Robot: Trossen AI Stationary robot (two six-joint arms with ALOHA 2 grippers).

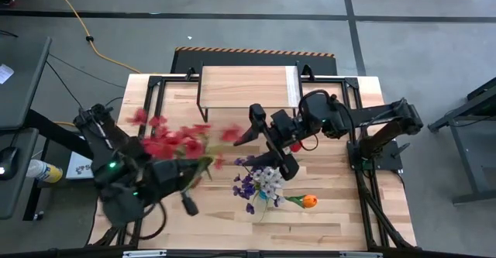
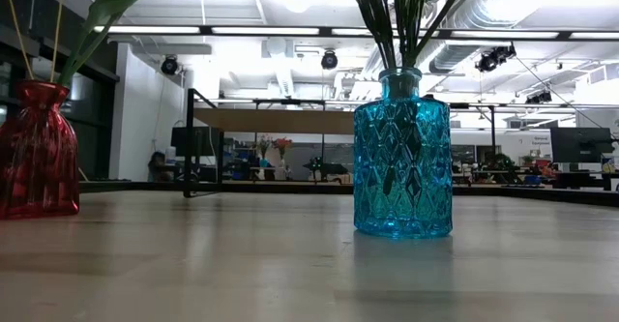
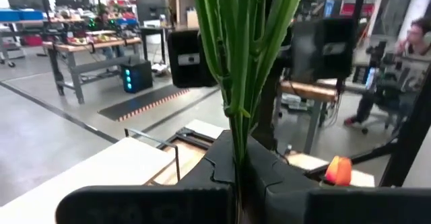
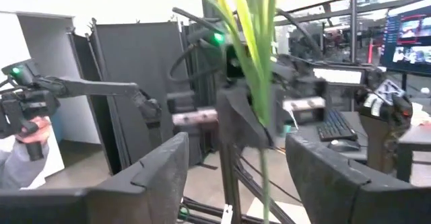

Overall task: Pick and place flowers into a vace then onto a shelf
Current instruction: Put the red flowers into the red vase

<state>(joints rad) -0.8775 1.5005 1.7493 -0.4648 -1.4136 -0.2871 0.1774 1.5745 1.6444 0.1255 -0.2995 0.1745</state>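
Observation:
My left gripper (image 1: 203, 169) is shut on a bunch of red flowers (image 1: 177, 142), held above the table's left half; their green stems (image 3: 236, 62) run out past its fingers. My right gripper (image 1: 262, 138) reaches in from the right, above the table's middle, and is open. Its fingers (image 4: 158, 173) stand on either side of the stems (image 4: 259, 83) without touching them. A blue glass vase (image 2: 401, 153) holding purple and whitish sprays (image 1: 260, 184) stands on the table near the middle. An orange tulip (image 1: 308, 201) leans out of it. The shelf (image 1: 248, 86) stands at the far edge. My left gripper pinches several green stems together (image 3: 237, 160) between its two fingers, which come in level from the table's left. The flowers are lifted clear of the table. Which part of the stems' length it has, I cannot tell.
A red glass vase (image 2: 37, 148) with thin stems and a green leaf stands at the left in the low view. Black frame rails (image 1: 364, 173) run along the table's sides. Bare wood (image 1: 333, 227) lies along the near edge.

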